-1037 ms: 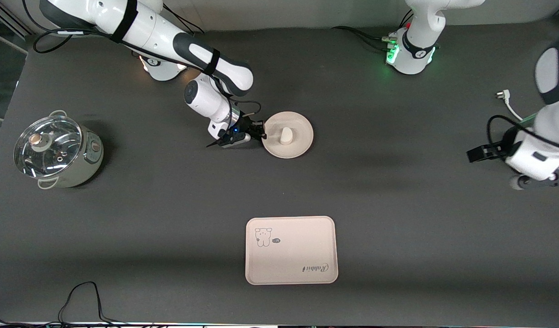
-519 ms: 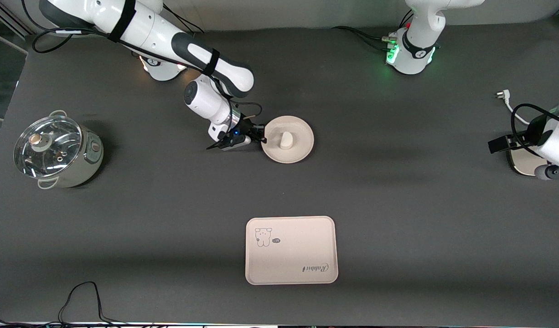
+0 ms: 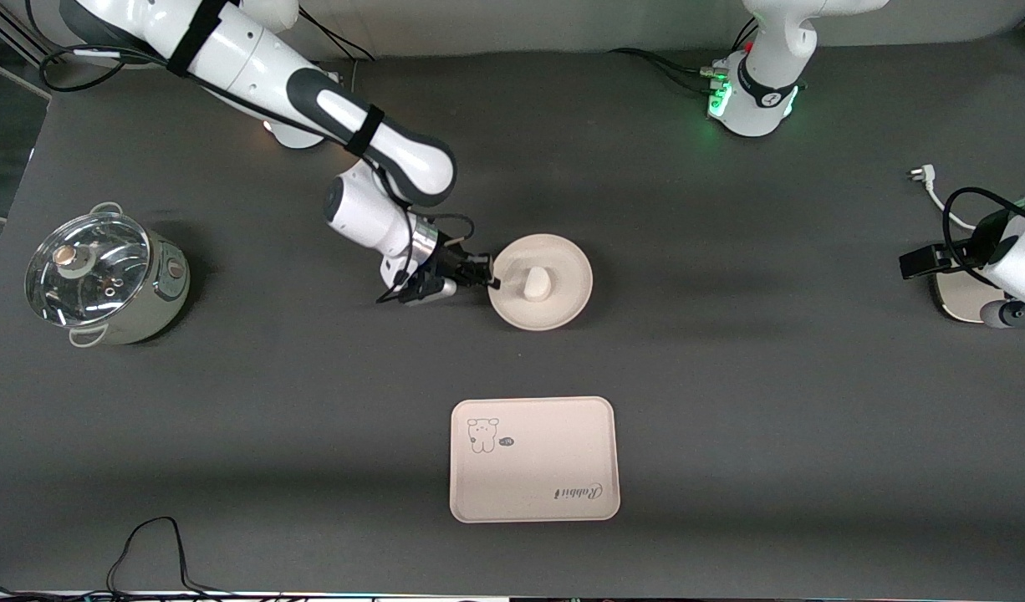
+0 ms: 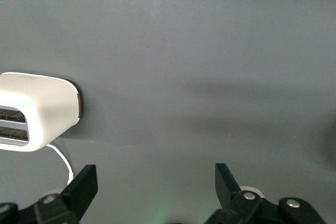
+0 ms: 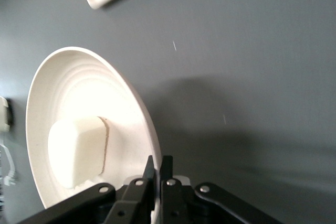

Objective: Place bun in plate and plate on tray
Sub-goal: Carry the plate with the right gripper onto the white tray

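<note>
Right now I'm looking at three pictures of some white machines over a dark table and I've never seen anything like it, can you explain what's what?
These are two robot arms, each ending in a two-finger gripper. The wide picture looks down from a high camera facing them; the other two come from cameras on the arms' wrists. The right gripper is shut on the rim of the round plate, which carries the small bun. The rectangular tray lies empty, nearer the camera. A lidded pot stands at the right arm's end. The left gripper waits open above the table beside a white toaster.

A robot lab: two bench-mounted arms on a dark mat-covered table point(image 3: 730, 376), with loose cables point(image 3: 157, 548) trailing.
</note>
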You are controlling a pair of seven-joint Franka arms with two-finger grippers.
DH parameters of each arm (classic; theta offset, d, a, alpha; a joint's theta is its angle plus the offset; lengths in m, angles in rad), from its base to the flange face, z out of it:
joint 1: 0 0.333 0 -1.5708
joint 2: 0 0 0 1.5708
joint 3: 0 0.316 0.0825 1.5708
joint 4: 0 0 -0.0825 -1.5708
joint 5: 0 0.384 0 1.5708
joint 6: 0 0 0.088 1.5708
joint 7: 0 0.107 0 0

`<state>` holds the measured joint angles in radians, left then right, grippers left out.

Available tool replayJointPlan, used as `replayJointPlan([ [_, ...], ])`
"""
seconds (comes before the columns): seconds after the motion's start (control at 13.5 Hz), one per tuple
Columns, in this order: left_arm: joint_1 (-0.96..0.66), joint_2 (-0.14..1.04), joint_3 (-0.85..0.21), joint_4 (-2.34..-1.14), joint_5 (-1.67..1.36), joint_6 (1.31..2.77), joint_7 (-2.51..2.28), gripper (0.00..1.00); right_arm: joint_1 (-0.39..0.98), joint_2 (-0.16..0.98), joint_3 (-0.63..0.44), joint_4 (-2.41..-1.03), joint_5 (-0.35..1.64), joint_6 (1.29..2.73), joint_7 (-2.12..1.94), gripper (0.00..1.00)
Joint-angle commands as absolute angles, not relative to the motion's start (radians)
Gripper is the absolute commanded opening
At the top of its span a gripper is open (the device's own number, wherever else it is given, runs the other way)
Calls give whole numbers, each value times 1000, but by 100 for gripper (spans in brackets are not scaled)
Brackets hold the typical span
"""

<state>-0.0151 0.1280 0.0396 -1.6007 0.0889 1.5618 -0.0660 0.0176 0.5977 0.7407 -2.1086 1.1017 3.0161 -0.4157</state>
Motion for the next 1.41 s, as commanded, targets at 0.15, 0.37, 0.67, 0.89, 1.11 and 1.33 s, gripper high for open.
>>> replayJointPlan([
  [0.15, -51, 107, 74, -1612, 80, 1577, -34, 100, 23, 638, 537, -1820, 771, 2701, -208, 0],
  [0.37, -32, 112, 72, -1605, 46, 1598, -35, 100, 25, 768, 505, -1526, 351, 2510, 171, 0],
  [0.67, -23, 114, 72, -1597, 34, 1605, -35, 100, 83, 1018, 508, -1153, 193, 2482, 267, 0],
  [0.89, -6, 114, 72, -1597, 34, 1603, -35, 100, 150, 1182, 503, -910, 141, 2487, 265, 0],
  [1.11, 21, 112, 71, -1595, 25, 1603, -31, 100, 153, 1255, 503, -890, 141, 2548, 249, 0],
  [1.33, 21, 109, 71, -1580, 26, 1588, 18, 100, 153, 1255, 500, -899, 140, 2545, 256, 75],
])
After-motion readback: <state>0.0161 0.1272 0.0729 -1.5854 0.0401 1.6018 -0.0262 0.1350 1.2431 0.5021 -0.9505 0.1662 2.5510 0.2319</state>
